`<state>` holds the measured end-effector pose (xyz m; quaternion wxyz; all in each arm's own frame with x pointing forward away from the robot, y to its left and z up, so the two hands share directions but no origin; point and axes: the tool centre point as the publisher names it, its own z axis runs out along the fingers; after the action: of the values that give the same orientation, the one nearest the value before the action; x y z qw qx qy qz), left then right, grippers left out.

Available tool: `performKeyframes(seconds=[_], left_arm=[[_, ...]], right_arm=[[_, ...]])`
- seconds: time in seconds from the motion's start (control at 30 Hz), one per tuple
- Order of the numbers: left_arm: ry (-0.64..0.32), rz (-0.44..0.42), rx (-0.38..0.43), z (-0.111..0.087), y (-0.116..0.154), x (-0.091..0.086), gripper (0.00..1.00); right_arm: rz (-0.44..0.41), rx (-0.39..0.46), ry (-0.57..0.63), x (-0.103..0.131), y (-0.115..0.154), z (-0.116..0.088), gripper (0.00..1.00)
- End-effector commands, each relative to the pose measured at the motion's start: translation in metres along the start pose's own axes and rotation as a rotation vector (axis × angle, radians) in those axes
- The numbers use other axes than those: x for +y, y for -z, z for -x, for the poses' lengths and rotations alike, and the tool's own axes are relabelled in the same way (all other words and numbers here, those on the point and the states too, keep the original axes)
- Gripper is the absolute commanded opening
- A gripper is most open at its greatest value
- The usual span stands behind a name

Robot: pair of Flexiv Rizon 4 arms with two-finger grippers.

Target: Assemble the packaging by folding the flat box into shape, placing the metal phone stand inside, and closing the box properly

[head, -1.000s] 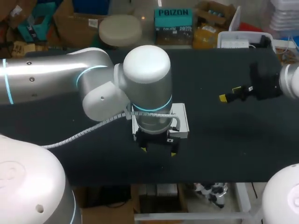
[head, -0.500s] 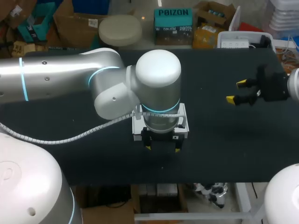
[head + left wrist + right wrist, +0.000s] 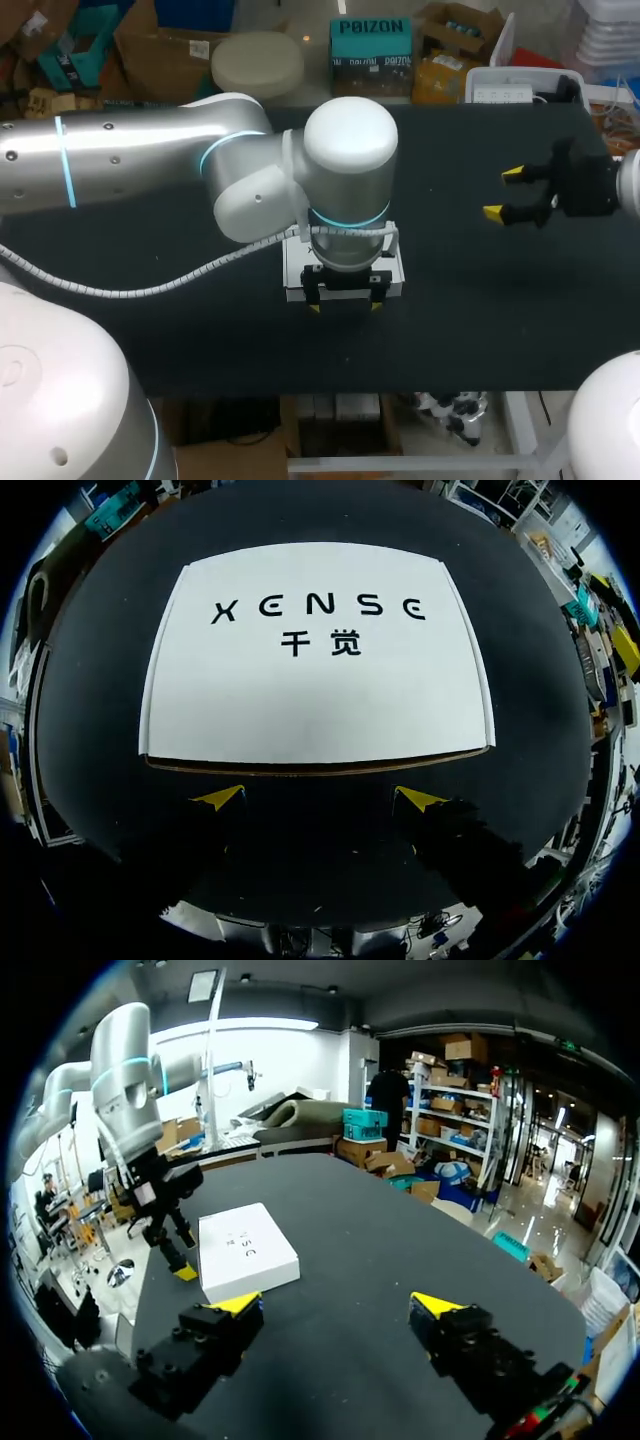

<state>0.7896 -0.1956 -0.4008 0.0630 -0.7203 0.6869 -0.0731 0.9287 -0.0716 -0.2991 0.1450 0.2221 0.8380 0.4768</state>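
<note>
From above, my left arm [image 3: 150, 160] comes in from the left side. Its fat white end sits in the middle of the frame and hides most of the white box [image 3: 394, 275]. The box lies on the black table [image 3: 200, 340]. The left gripper [image 3: 345, 305] hangs just below the box in the frame, with its two yellow tips apart and nothing in it. The right gripper [image 3: 503, 192] is far off at the right side. It is spread wide and empty too.

From the left wrist, the white box [image 3: 315, 680] lies flat just ahead of the left gripper [image 3: 320, 798]. Its lid is down. The fingers do not touch it.

From the right wrist, the box [image 3: 245, 1250] lies well ahead of the right gripper [image 3: 337, 1305], which holds nothing.

I cannot see the metal phone stand anywhere, so I cannot tell if it is inside. The box looks folded and shut, so I think this is the closing step, near the end. Next, the left gripper likely needs to come to the front edge and push the box away, toward the back of the table.
</note>
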Motion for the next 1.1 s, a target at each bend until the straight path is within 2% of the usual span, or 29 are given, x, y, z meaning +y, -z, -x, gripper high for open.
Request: performKeyframes(seconds=[0.03, 0.27, 0.5, 1.1], left_arm=[[0.011, 0.007, -0.022, -0.003, -0.004, -0.012, 1.00], [0.031, 0.003, -0.015, 0.001, -0.008, -0.029, 1.00], [0.039, 0.005, -0.018, 0.002, -0.011, -0.055, 1.00], [0.039, 0.023, -0.010, 0.008, -0.023, -0.155, 1.00]], right_arm=[[0.027, 0.018, 0.001, -0.002, 0.000, 0.004, 1.00], [0.027, 0.018, 0.001, -0.002, 0.000, 0.004, 1.00], [0.027, 0.018, 0.001, -0.002, 0.000, 0.004, 1.00], [0.027, 0.018, 0.001, -0.002, 0.000, 0.004, 1.00]])
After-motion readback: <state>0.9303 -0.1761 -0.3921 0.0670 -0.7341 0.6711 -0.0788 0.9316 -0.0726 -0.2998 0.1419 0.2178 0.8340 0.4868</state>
